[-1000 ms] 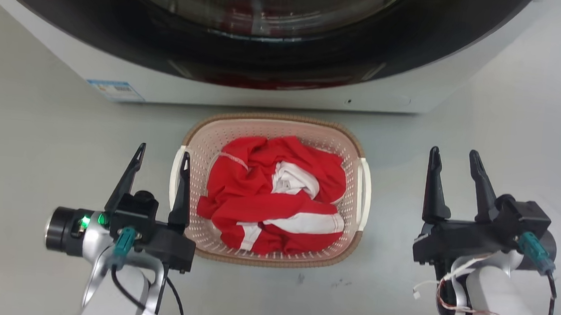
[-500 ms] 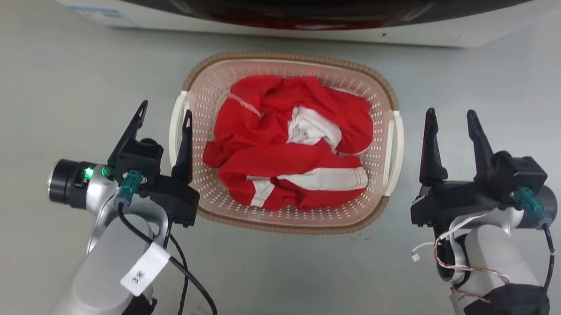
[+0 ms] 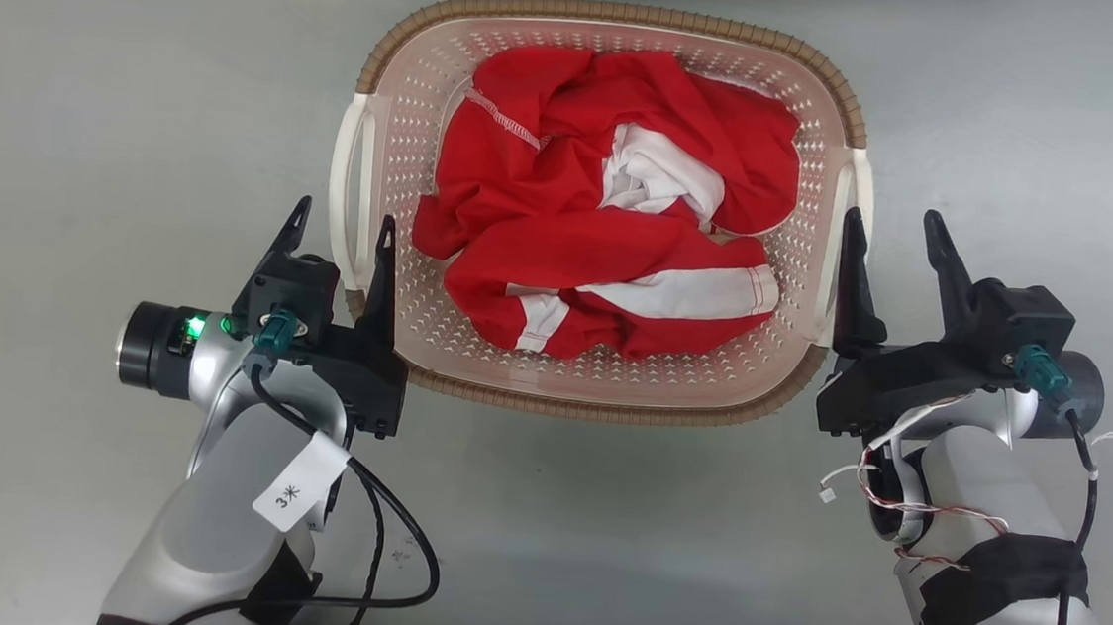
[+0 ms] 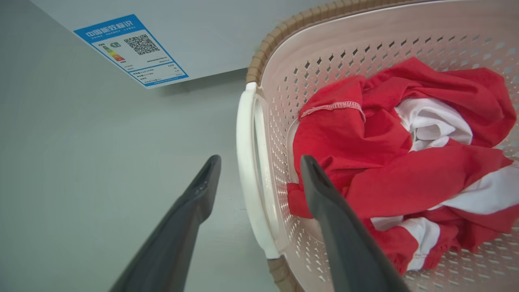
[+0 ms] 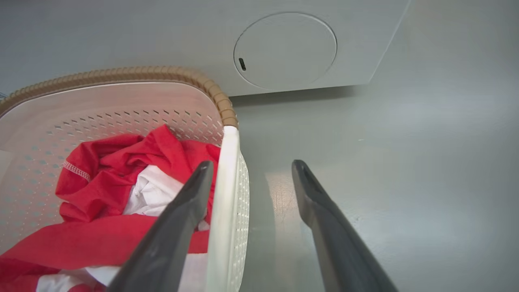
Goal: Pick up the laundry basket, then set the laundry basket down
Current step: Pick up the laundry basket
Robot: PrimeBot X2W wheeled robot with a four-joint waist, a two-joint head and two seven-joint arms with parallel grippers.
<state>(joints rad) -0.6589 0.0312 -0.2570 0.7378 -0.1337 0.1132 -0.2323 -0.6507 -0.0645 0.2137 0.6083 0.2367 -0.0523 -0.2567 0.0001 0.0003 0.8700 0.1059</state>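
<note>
1. The left tool (image 3: pixel 344 213) is hanging spread and empty, straddling the left handle (image 3: pixel 340 186). In the left wrist view one finger is sitting outside the handle and the other inside, above the clothes (image 4: pixel 365 162).
2. The basket (image 3: pixel 620 12) is resting on the floor (image 3: pixel 85 116) between both arms, holding the crumpled red-and-white clothes.
3. The right tool (image 3: pixel 894 218) is likewise spread and gripping nothing, with the right handle (image 5: pixel 225 194) lying between its fingers.
4. The grasp appears to be lining up. Both tools should be closing on the white handles together, at matching heights, so the basket is lifting level.
5. The inner fingers ought to be clearing the cloth. Otherwise fabric may be getting pinched and the grip may be slipping.
6. Each tool is sitting toward the near end of its handle. Sliding toward the middle would likely be balancing the load better.
7. The washer (image 4: pixel 202 32), bearing a blue label (image 4: pixel 131 50), is standing close behind the basket and limiting room on that side. The lift should be going straight up, not forward.
</note>
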